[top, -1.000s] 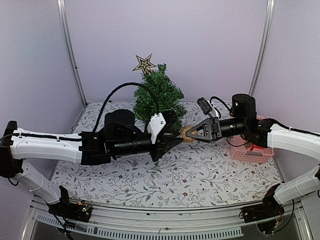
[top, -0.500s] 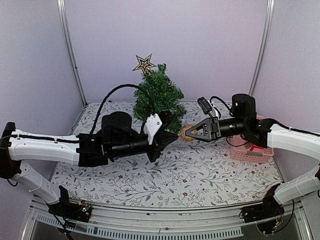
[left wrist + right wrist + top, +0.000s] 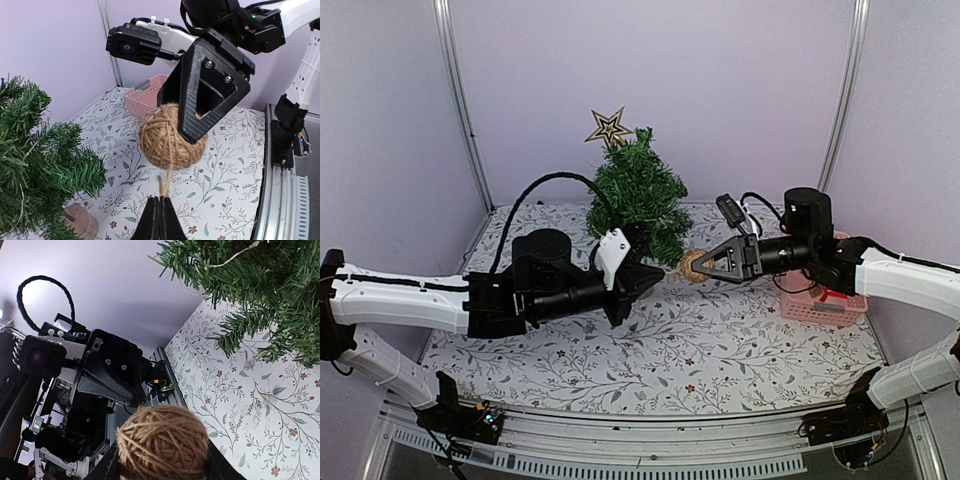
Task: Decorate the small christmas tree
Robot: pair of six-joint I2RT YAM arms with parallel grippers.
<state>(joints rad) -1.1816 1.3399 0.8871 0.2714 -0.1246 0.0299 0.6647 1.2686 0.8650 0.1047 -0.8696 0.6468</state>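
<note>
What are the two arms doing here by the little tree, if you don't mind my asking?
The right pincer holds a round ball of brown jute twine in the air above the floral-patterned table, just in front of the small dark-green artificial christmas tree, which has a wooden star on top. The left pincer is shut on the loose strand hanging from the ball, so the twine is gripped at both ends. A pink plastic basket sits at the right.

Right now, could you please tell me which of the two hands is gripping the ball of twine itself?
The right hand, which clasps the twine ball. The left hand is shut only on the loose strand hanging below it.
</note>
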